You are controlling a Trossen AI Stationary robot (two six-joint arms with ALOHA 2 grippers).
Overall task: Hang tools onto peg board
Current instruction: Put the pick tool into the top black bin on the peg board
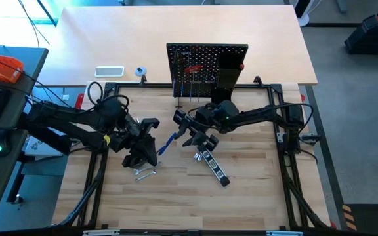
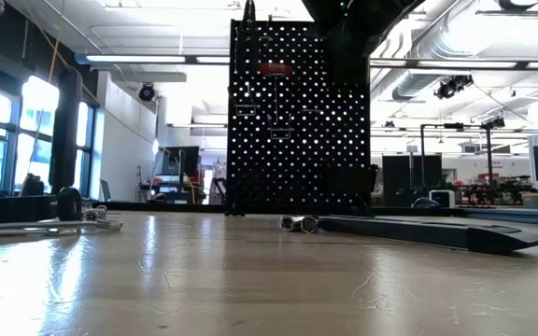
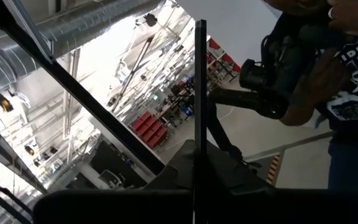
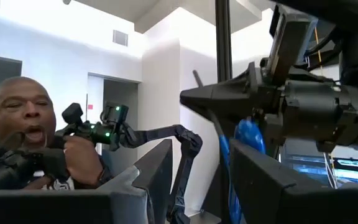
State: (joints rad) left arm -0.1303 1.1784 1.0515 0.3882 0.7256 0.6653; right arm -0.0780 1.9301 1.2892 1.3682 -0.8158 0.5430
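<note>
The black peg board [image 1: 207, 65] stands upright at the table's far side with a red-handled screwdriver [image 1: 192, 67] hanging on it. It also shows in the low view [image 2: 297, 112]. The blue T-handle hex key [image 1: 167, 142] is in the air between my two grippers at mid-table. My left gripper [image 1: 151, 145] is shut on it. My right gripper [image 1: 190, 134] is open, and the key's blue part [image 4: 227, 177] is just outside its fingertips. A silver wrench [image 1: 145, 174] and a black-and-silver bar [image 1: 213, 166] lie flat on the table. My left gripper holds the hex key near its blue handle [image 4: 247, 137]. The thin dark shaft [image 3: 199, 93] rises straight out from between the fingers, across them. The key is lifted clear of the table. The gripper's own body hides the exact place of contact.
Two small silver sockets [image 2: 299, 223] lie in front of the board near the bar's end [image 2: 418, 231]. A white block [image 1: 109, 71] and a tape roll [image 1: 140, 71] sit on the far table behind the board. A person [image 4: 30, 137] with a hand controller shows beyond the table.
</note>
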